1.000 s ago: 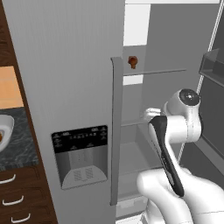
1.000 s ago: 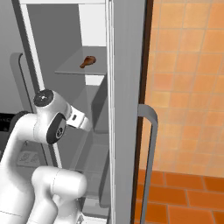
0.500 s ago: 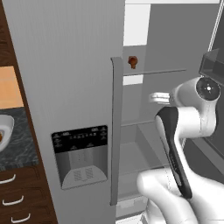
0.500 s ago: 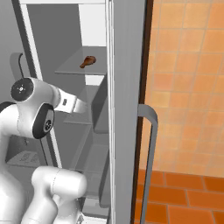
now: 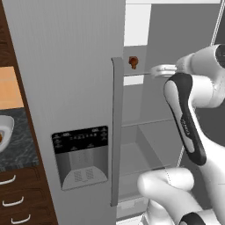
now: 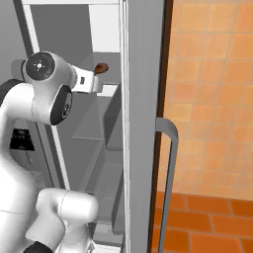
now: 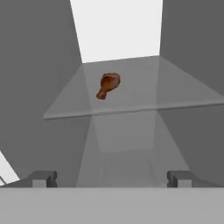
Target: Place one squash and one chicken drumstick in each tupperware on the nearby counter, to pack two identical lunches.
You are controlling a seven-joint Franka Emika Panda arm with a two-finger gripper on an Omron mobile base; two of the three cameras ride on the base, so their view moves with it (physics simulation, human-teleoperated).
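The tool (image 7: pixel 109 179), jaws wide and empty, faces a chicken drumstick (image 7: pixel 108 85) lying on the fridge shelf (image 7: pixel 131 107), but packing looks well under way.

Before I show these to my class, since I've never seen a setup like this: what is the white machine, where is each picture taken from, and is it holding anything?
The white machine is a robot arm on a base that can drive, reaching into an open fridge in a simulated kitchen. Two pictures come from cameras on the base, behind the arm to its left and right. The third looks out from the hand itself; the two dark stubs at the bottom are its fingertips. The gripper is open and holds nothing. Ahead, a chicken drumstick lies on a glass shelf. At the far left of the left picture, a pale tub sits on a speckled counter.
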